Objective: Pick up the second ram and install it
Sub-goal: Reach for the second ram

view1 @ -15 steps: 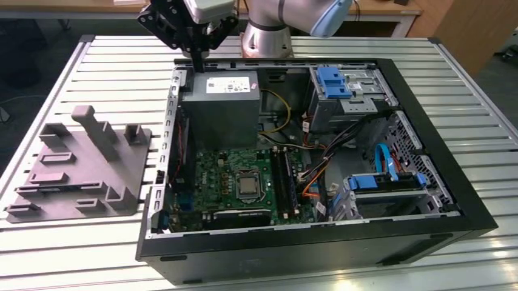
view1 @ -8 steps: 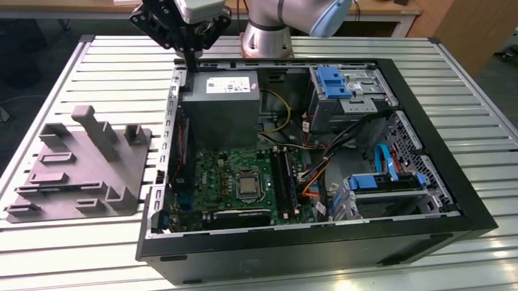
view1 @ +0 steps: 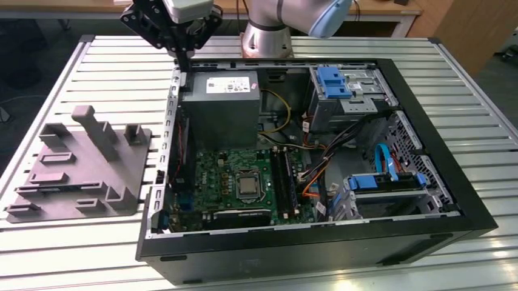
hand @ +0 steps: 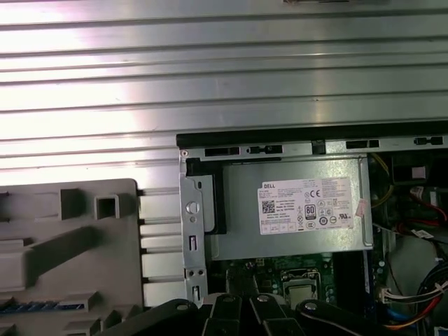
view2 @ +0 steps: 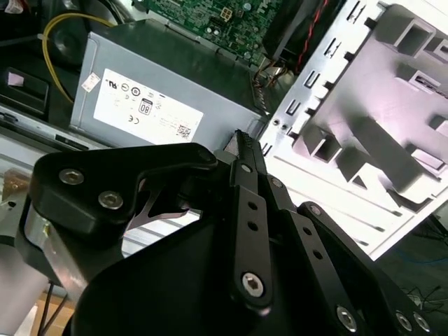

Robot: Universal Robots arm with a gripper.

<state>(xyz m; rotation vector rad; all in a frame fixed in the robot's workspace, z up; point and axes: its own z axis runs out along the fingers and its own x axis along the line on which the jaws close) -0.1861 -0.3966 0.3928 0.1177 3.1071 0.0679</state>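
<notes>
We log the gripper, jaws together on nothing visible, hovering above the case edge beside the power supply, presumably clear of the motherboard; we cannot tell the second ram from the dark sticks in the slots.

arm is silver-grey tube with a pale-blue joint cap and a light grey wrist block, gripper is matte black linkage bars pinned by silver hex-socket screws, plus a rounded black side plate with two more screws, probably anodised metal.
</notes>
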